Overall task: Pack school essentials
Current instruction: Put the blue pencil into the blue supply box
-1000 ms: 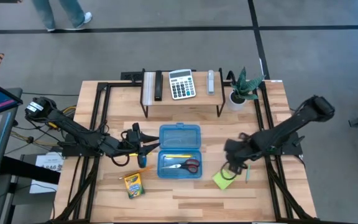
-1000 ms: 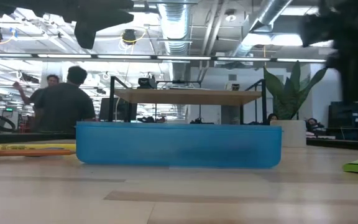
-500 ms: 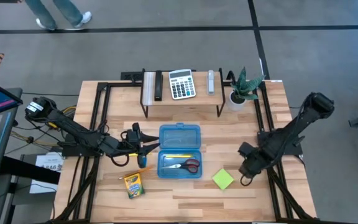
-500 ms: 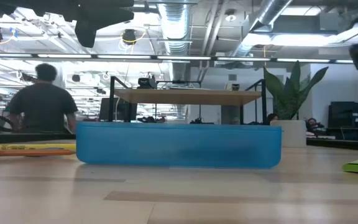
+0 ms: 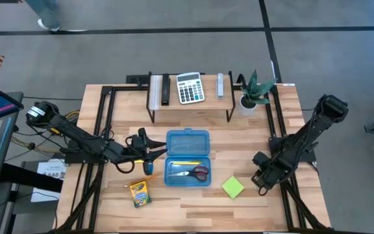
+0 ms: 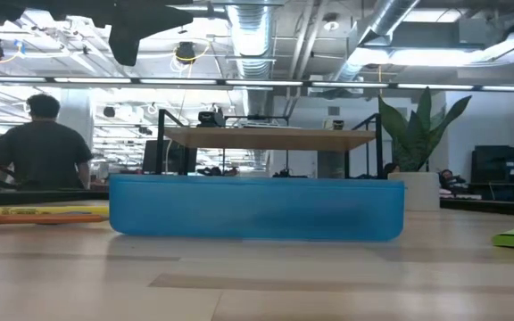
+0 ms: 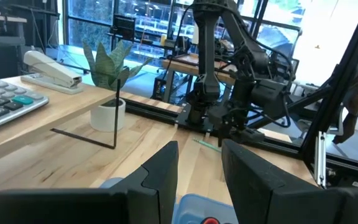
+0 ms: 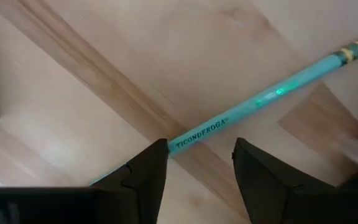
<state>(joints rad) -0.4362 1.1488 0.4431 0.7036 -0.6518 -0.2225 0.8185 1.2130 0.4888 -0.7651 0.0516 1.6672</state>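
Two dark pincers are seen. The right pincer [image 8: 194, 171] is lowered over the right part of the wooden bench [image 5: 200, 198], its fingers parted narrowly with nothing between them. One thin teal-green pencil printed "TICONDEROGA" [image 8: 241, 112] lies flat on the bench just beyond its fingertips, slanting across the gap between them, untouched. One lime-green sticky-note pad [image 5: 233, 188] lies just beside that pincer, toward the middle. One open blue plastic case [image 5: 187, 158] sits at the bench's centre, and one pair of red-handled scissors [image 5: 193, 173] and one yellow pencil [image 5: 186, 162] are held in it. The left pincer [image 5: 153, 156] hovers at the case's left edge, fingers slightly apart and empty. One yellow-green crayon box [image 5: 138, 193] lies near it on the bench.
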